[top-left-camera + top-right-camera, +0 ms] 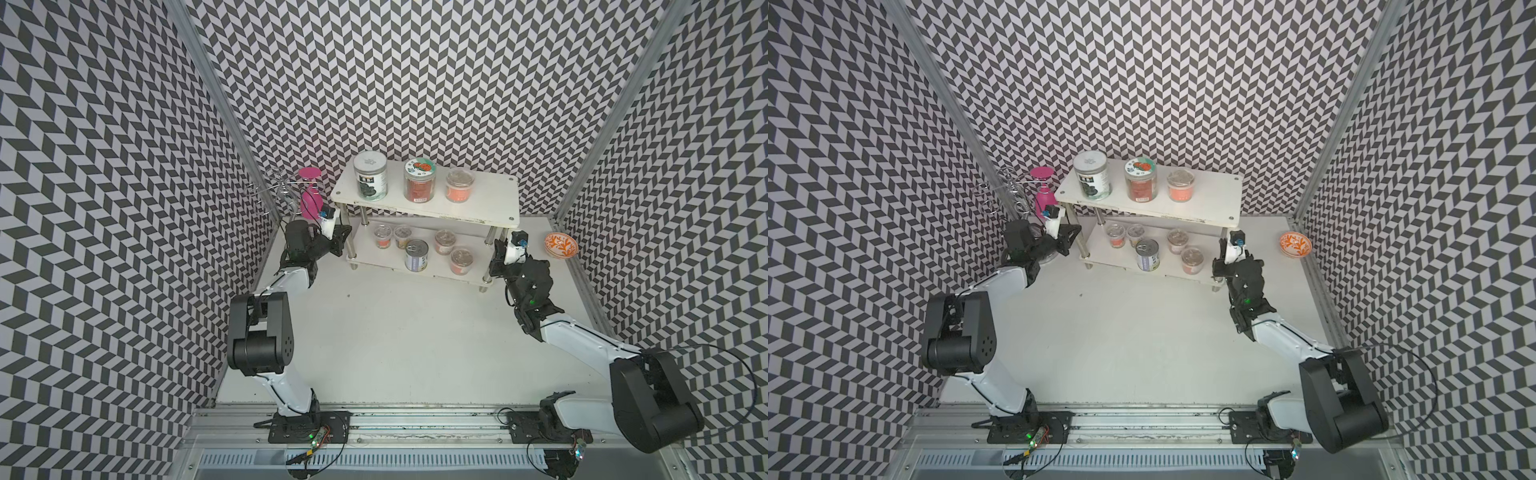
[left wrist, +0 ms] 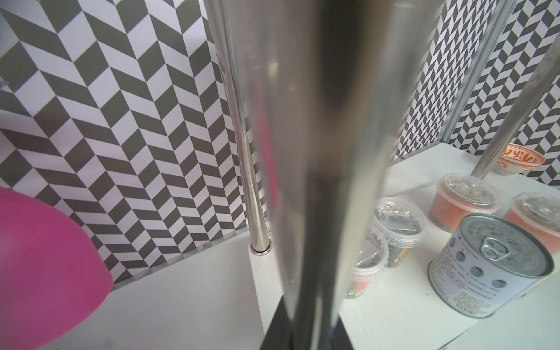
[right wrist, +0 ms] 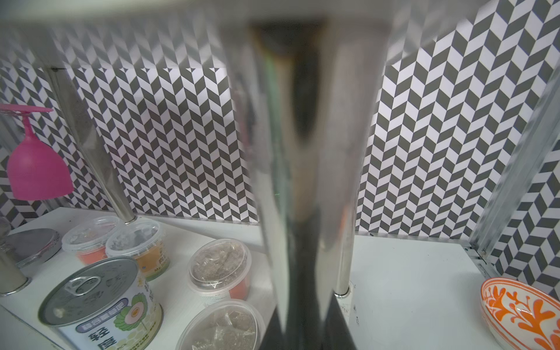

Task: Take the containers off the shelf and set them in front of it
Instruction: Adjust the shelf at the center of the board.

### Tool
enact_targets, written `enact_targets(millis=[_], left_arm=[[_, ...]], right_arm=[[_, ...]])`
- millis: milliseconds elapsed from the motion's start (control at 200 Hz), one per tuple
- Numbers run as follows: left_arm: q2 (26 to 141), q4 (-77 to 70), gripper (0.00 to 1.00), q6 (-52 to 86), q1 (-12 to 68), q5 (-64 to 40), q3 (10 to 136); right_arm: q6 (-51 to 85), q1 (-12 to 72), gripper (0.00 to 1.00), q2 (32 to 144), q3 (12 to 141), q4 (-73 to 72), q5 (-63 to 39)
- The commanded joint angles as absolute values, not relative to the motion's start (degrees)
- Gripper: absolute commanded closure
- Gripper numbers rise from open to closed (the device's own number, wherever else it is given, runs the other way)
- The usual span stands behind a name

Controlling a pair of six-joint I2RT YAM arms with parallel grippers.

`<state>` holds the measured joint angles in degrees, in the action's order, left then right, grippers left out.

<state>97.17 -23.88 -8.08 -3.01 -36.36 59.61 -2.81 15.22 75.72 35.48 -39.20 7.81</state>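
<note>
**Shelf**: white, two tiers, chrome legs. Stands at the back of the worktop. All the containers are on it.

**Top tier:** dark-filled jar, red-filled jar and orange cup, in a row. Label print is too small to read in both top views.

**Lower tier:** back-left cup, yellow-labelled cup just beside it, and tin can in front of them. Far cup and near cup stand to the right. In both top views the upper board overhangs the back of this tier.

**Left jaws:** closed on the shelf's front-left leg. In the left wrist view the leg is a blurred chrome column that hides the jaw tips. Only dark bases show at the frame edge. The leg also covers part of the nearest cup.

**Right jaws:** closed on the front-right leg. This leg is blurred in the same way and hides the tips. The near cup is cut off by the frame.

**Pink goblet**: upside down on a wire stand, left of the shelf. Cropped in the left wrist view.

**Patterned bowl**: on the worktop right of the shelf. Cropped in the right wrist view.
</note>
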Motion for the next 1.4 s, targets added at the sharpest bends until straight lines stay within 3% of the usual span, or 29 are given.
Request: enact_targets(millis=[0, 476, 931, 991, 1111, 1397], left_arm=[[92.3, -24.6, 1.0, -5.4, -2.7, -34.5, 54.7], [84.4, -22.7, 1.0, -6.4, -2.8, -30.1, 47.0], [88.9, -22.3, 0.94, -5.7, -3.2, -30.9, 50.9], [89.0, -22.0, 0.9, -5.8, -3.2, -31.2, 51.2], [88.3, -22.0, 0.77, -6.1, -3.2, -30.9, 51.3], [88.0, -21.3, 0.47, -5.8, -3.2, -31.7, 52.9]], right_arm=[[-6.2, 12.2, 0.92, 76.2, 35.3, -43.2, -1.9], [-6.2, 7.5, 0.92, 90.0, 44.8, -47.9, -16.6], [-4.6, 6.7, 0.88, 90.8, 42.1, -51.6, -14.9], [-4.9, 6.8, 0.83, 90.8, 41.8, -51.5, -14.6], [-5.2, 6.6, 0.64, 90.7, 41.9, -51.5, -13.2], [-5.4, 6.0, 0.46, 88.0, 42.4, -49.4, -12.2]])
